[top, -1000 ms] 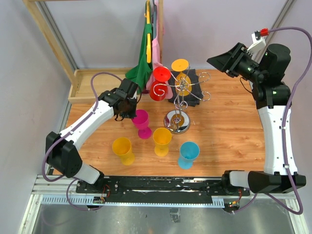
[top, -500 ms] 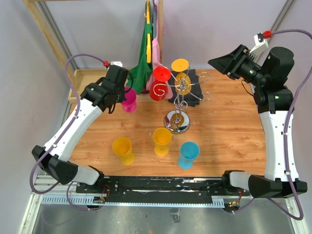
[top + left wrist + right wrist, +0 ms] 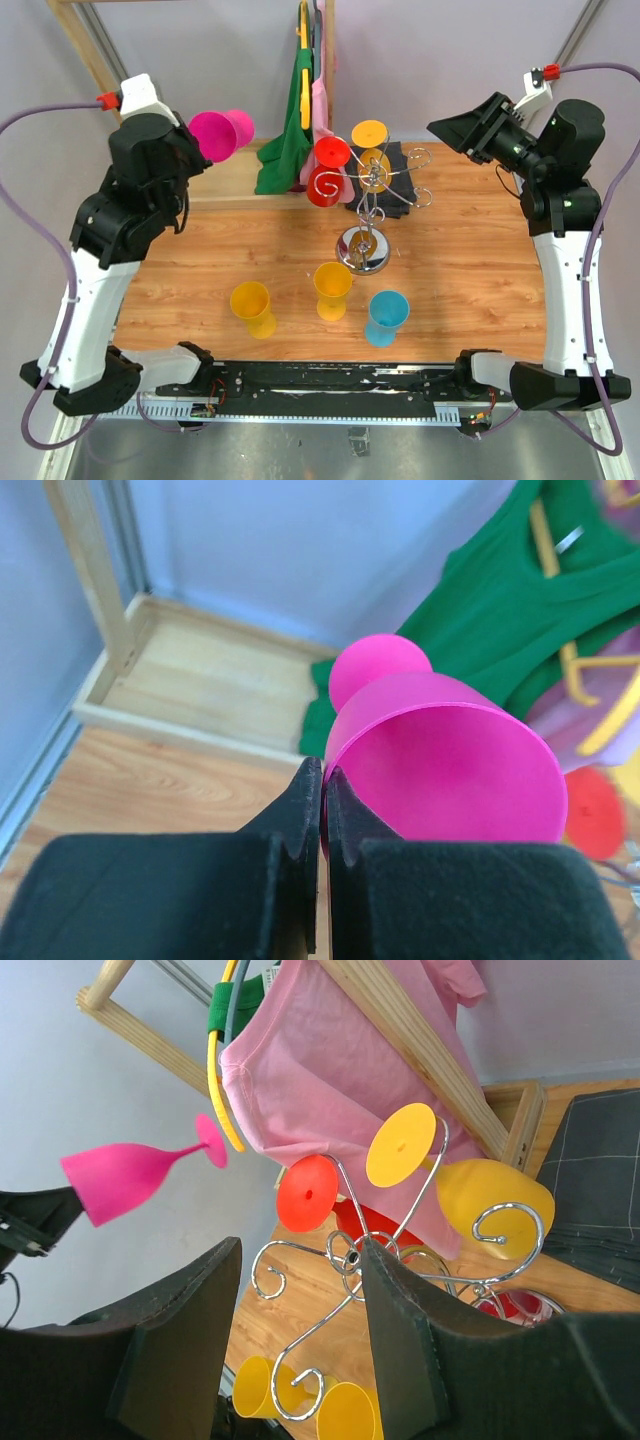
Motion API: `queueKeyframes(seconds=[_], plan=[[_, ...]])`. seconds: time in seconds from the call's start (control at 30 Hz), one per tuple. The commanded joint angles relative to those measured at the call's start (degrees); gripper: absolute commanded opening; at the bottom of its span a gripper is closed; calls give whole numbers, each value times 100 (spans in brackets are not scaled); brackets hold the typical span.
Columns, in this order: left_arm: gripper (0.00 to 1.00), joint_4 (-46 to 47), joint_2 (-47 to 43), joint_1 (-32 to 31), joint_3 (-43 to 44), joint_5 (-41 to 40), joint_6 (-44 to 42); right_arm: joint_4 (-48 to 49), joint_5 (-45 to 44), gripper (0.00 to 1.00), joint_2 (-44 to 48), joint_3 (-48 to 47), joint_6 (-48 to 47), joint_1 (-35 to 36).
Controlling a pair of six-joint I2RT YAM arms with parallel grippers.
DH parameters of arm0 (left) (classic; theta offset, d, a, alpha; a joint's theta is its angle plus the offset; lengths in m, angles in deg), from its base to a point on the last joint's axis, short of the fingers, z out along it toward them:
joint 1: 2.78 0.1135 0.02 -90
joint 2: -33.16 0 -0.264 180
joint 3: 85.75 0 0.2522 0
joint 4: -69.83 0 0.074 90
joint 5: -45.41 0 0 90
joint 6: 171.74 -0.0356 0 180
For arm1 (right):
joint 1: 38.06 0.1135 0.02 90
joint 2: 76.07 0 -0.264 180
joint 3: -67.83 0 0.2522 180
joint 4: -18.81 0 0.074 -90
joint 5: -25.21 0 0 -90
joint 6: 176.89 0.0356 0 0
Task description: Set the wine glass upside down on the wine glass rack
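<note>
Magenta wine glass (image 3: 222, 133): you have it pinched by the rim in your left gripper (image 3: 188, 150), whose jaws are pressed tight together on the thin wall of the bowl. It is opaque, glossy pink plastic with a wide tapered bowl, a short slim stem and a round flat foot. It lies roughly on its side in the air, mouth toward the gripper and foot pointing away toward the green garment (image 3: 288, 135). In the top view it sits high over the back-left corner of the table (image 3: 470, 270), well apart from the wine glass rack (image 3: 368, 195).

The rack stands near the table's middle, chrome arms ending in spirals above a domed base. A red glass (image 3: 328, 165) and a yellow glass (image 3: 372, 150) hang on it upside down.

Your right gripper (image 3: 300, 1345) hovers at the back right with its jaws spread moderately and nothing between them.

A yellow glass (image 3: 252, 305), a second yellow glass (image 3: 332, 288) and a blue glass (image 3: 386, 315) stand upright near the front.
</note>
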Motion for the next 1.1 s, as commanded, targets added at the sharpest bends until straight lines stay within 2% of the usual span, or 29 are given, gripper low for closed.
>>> queueKeyframes(seconds=[0.0,0.27,0.4,0.57,0.73,0.83,0.93,1.07], plan=[[0,1283,-313,-33,15,573,-254,332,73,53,170,61,71,-102],[0,2961,-591,-30,-144,2609,-297,489,138,52,216,108,73,-102],[0,3939,-787,-30,-568,3855,203,689,286,52,224,150,124,-102],[0,4667,-657,-30,-853,5094,866,871,358,53,233,175,146,-102],[0,5439,-581,-3,-1215,5762,1335,936,355,53,304,278,95,-111],[0,6210,-395,262,-1423,6513,2021,969,425,53,257,252,124,-111],[0,7441,-198,761,-1772,7310,3210,976,533,53,188,160,146,-111],[0,9174,83,1347,-2283,7866,4779,1133,654,54,149,118,230,-113]])
